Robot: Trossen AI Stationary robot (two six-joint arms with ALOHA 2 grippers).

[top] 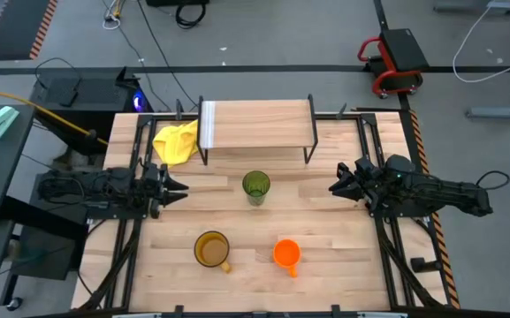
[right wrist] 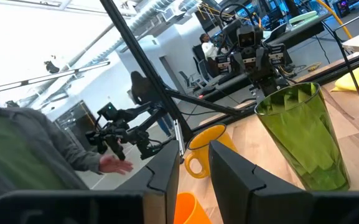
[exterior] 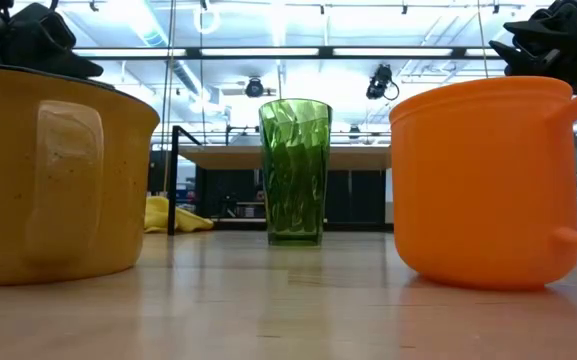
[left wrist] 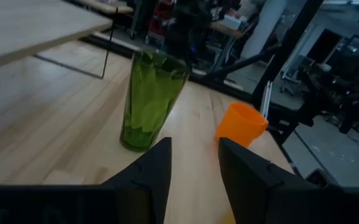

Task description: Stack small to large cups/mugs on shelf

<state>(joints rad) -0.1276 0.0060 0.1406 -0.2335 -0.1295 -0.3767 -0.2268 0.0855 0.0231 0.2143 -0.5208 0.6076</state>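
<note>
The green tumbler (top: 255,186) stands upright on its base at the table's middle, in front of the shelf (top: 256,124), which stands on thin black legs at the far edge. The yellow-brown mug (top: 211,250) and the small orange mug (top: 286,253) sit on their bases near the near edge. My left gripper (top: 182,189) hovers open to the left of the tumbler, pointing at it; its own view shows the tumbler (left wrist: 149,99) and orange mug (left wrist: 241,124). My right gripper (top: 332,188) is open to the right of the tumbler (right wrist: 303,134).
A crumpled yellow cloth (top: 175,142) lies beside the shelf's left legs. Black frame rails (top: 385,247) run along both table sides. A person's hand (right wrist: 114,165) and sleeve show beyond the table in the right wrist view. Bare wood lies between the tumbler and the two mugs.
</note>
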